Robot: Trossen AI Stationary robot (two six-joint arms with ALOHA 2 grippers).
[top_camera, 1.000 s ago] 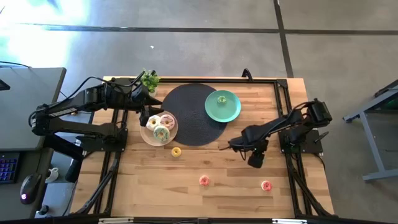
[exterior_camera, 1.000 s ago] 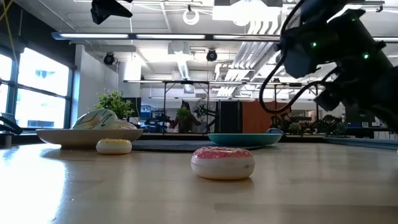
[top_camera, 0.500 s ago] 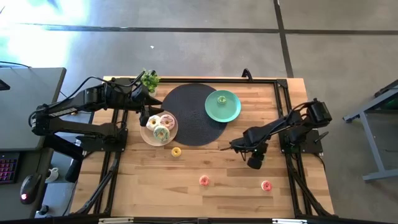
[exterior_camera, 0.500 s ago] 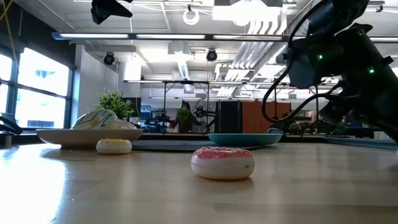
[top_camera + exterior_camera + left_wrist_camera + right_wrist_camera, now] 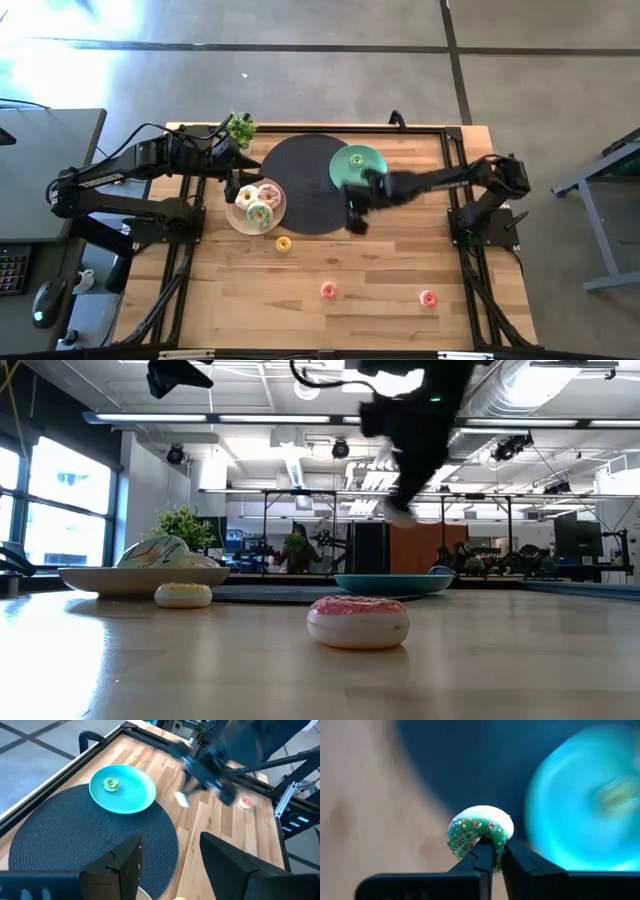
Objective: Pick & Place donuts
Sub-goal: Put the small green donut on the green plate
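Observation:
My right gripper point(image 5: 493, 856) is shut on a green-frosted donut point(image 5: 480, 831) with sprinkles, held in the air over the dark round mat point(image 5: 300, 190), beside the teal plate point(image 5: 372, 178). A small green donut point(image 5: 357, 158) lies on that plate. My left gripper point(image 5: 170, 865) hangs open over the far edge of the beige plate point(image 5: 238, 222), which carries frosted donuts point(image 5: 258, 205). A yellow donut point(image 5: 283, 243), a red-orange one point(image 5: 328, 290) and a pink one point(image 5: 428, 298) lie on the bare wood. My right gripper pinches the donut's ring between its two fingers at the side nearest the wrist point(image 5: 489, 843). The rest of the ring stands out past the fingertips point(image 5: 482, 854). The donut is lifted clear of the table and mat.
A small green plant point(image 5: 240, 127) stands at the far left corner of the table. Black rails point(image 5: 455, 215) run along the table's sides. Open wood lies along the near half around the loose donuts.
My right gripper has risen from the wood near the mat's right edge and swung fast toward the table's far left, to beside the teal plate, carrying the green donut up with it. My left arm has kept still.

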